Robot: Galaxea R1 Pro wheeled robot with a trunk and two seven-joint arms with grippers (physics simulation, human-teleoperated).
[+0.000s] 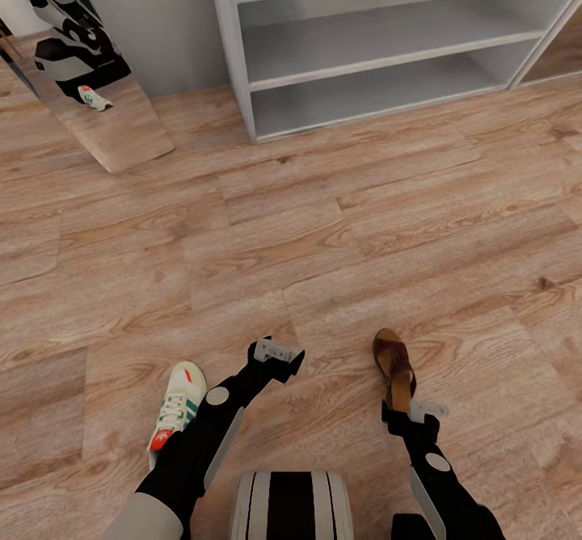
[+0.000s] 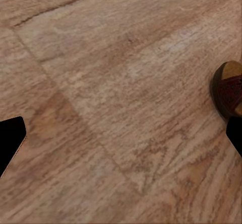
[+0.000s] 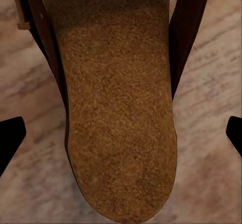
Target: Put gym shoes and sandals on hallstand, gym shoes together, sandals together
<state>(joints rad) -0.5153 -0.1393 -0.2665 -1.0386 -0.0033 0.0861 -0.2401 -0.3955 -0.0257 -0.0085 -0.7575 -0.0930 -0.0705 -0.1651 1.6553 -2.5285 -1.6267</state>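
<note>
I see one white gym shoe (image 1: 178, 405) with green stripes and an orange-red tongue flat on the wood-plank floor (image 1: 323, 225); well apart from it lies a dark brown sandal (image 1: 394, 364), tan insole up; the pale grey hallstand (image 1: 388, 39) has bare shelves

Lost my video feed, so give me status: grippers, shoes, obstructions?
Right gripper open over sandal, not gripping. Left gripper open, empty, gym shoe beside that arm. Hallstand ahead, floor between bare.
</note>
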